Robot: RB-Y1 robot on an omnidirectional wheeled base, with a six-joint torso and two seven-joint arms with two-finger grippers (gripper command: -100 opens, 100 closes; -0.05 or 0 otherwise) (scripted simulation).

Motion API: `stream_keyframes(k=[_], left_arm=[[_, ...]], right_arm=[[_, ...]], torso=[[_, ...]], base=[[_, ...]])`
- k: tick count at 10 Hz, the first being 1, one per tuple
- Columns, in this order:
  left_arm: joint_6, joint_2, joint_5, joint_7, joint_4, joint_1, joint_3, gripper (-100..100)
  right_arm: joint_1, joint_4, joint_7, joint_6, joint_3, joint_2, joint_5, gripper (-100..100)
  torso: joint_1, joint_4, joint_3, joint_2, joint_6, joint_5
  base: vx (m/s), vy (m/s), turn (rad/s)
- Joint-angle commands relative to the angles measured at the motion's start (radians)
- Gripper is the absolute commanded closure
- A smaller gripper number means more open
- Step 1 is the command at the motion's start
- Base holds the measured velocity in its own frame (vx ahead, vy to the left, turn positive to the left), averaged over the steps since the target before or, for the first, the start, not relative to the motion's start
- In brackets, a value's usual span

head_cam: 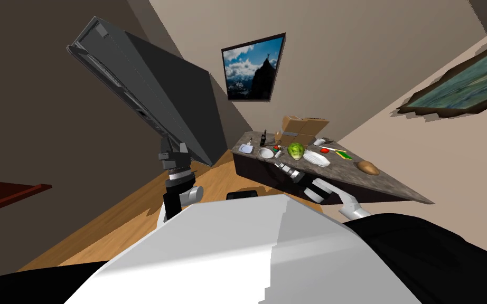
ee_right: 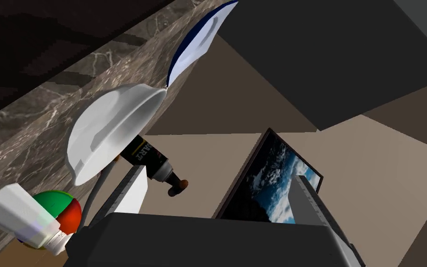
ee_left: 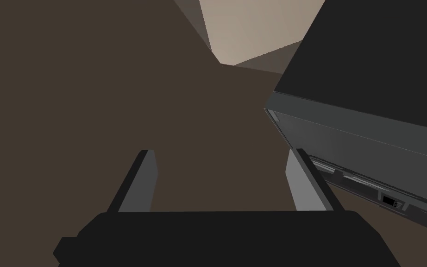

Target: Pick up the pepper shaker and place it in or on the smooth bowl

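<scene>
The pepper shaker [ee_right: 22, 222] is a small white box-shaped bottle with a ribbed neck. It stands on the stone counter [ee_right: 32, 116] beside a red and green ball [ee_right: 62, 211]. A smooth white bowl [ee_right: 110, 132] sits just past it, with a dark bottle [ee_right: 154, 164] behind the bowl. My right gripper [ee_right: 219, 194] is open with nothing between its fingers; the shaker lies outside its one finger [ee_right: 131, 194]. From the head camera, the right gripper [head_cam: 281, 167] hovers at the counter's front edge below the bowl [head_cam: 265, 153] and shaker [head_cam: 278, 154]. My left gripper [ee_left: 222, 181] is open and empty.
The counter also holds a blue-rimmed plate [head_cam: 246, 149], a green lettuce [head_cam: 296, 151], a white dish [head_cam: 316, 158], a potato [head_cam: 368, 168] and a cardboard box [head_cam: 303, 126]. A tall dark grey cabinet [head_cam: 152, 89] stands by my raised left gripper [head_cam: 174, 158].
</scene>
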Motion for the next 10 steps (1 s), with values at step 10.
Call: stream_keyframes(k=[10], left_arm=[[0.0, 0.0, 0.0, 0.0, 0.0, 0.0, 0.0, 0]], right_arm=[[0.041, 0.146, -0.002, 0.007, 0.047, -0.328, 0.03, -100]], torso=[[0.001, 0.0, 0.0, 0.0, -0.001, 0.0]], base=[[0.0, 0.01, 0.064]])
